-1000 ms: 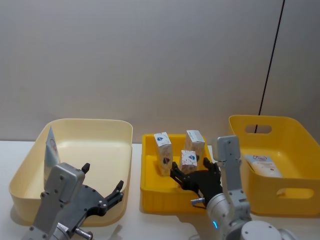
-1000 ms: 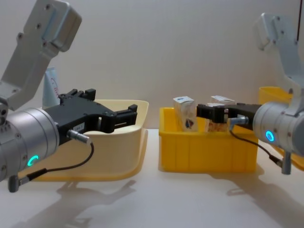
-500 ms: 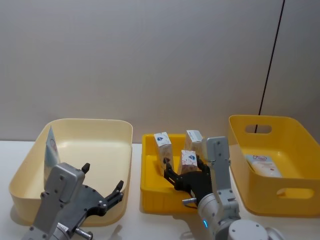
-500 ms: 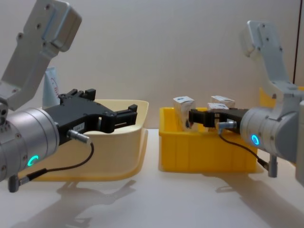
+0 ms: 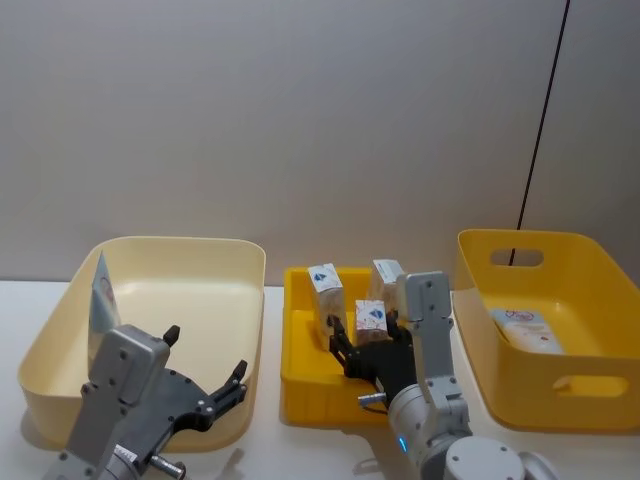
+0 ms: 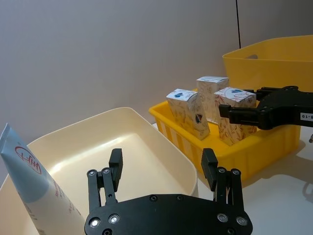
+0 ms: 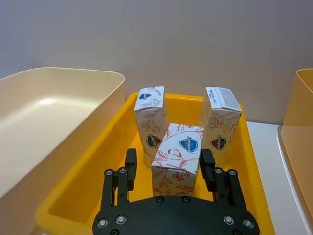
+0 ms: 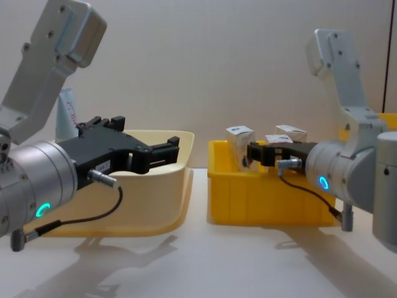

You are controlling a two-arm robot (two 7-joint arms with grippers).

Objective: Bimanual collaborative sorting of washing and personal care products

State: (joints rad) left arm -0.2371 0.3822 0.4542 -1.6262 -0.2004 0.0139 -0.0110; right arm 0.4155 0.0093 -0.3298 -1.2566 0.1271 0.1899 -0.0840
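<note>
Three white orange-printed cartons stand in the small yellow bin: one on the left, one on the right, and the nearest one in front of them. My right gripper is open, its fingers on either side of the nearest carton; from the chest it reaches in over the bin's rim. A pale-blue tube leans against the left side of the cream bin. My left gripper hovers open over that bin's front right, holding nothing.
A large yellow bin stands at the right with a pale tube lying in it. The three bins stand side by side on a white table, with a grey wall close behind.
My right gripper has moved left and forward over the small yellow bin, so the nearest carton now sits between its open fingers. The left arm has not moved.
</note>
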